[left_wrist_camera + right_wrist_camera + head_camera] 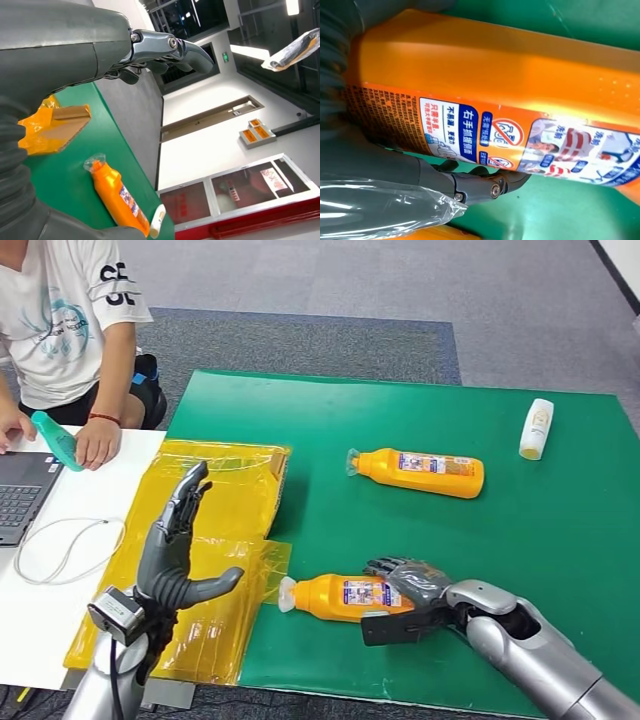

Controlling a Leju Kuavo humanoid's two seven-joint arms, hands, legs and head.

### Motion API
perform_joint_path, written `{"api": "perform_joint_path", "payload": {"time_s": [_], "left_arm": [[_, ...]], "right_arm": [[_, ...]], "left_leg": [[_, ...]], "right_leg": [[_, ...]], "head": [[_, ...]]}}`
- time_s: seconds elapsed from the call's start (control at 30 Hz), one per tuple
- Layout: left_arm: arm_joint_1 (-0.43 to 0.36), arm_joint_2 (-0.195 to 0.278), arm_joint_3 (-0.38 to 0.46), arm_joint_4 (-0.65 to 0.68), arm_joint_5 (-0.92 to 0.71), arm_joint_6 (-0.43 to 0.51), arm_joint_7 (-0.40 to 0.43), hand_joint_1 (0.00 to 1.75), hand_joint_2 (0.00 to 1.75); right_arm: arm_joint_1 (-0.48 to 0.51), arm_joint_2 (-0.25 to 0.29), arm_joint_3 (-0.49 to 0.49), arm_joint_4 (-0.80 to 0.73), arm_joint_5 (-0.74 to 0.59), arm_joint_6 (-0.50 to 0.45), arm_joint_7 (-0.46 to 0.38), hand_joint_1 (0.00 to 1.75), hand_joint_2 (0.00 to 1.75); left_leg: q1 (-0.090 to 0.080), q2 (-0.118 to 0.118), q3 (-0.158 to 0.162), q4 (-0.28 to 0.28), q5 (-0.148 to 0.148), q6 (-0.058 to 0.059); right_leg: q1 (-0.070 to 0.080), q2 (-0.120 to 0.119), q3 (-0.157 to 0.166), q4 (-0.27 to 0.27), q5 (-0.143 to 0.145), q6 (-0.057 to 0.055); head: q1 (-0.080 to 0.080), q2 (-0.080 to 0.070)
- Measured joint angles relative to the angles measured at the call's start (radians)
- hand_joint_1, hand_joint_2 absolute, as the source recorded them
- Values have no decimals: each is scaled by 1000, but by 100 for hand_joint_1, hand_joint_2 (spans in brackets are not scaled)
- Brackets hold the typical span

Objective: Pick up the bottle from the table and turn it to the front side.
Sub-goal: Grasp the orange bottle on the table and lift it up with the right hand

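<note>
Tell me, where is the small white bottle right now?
In the head view the small white bottle lies near the green mat's far right corner, beyond the farther orange bottle, away from both hands.

the right hand (407,590) covered the base of the near orange bottle (343,596); label print was too small to read in the head view. the person (68,320) was cut off above.
</note>
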Motion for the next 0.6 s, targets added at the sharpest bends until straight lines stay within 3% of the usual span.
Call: {"api": "perform_joint_path", "payload": {"time_s": [0.33, 0.6], "left_arm": [[6, 9, 9, -8, 0, 4, 0, 0, 175], [6, 14, 10, -9, 0, 4, 0, 0, 175]], "right_arm": [[-35, -107, -2, 1, 0, 57, 14, 0, 175], [-45, -135, -1, 1, 2, 65, 17, 0, 175]], "left_leg": [[0, 0, 0, 0, 0, 1], [0, 0, 0, 0, 0, 0]], "right_leg": [[0, 0, 0, 0, 0, 0], [0, 0, 0, 0, 0, 0]], "head": [[0, 0], [0, 0]]}}
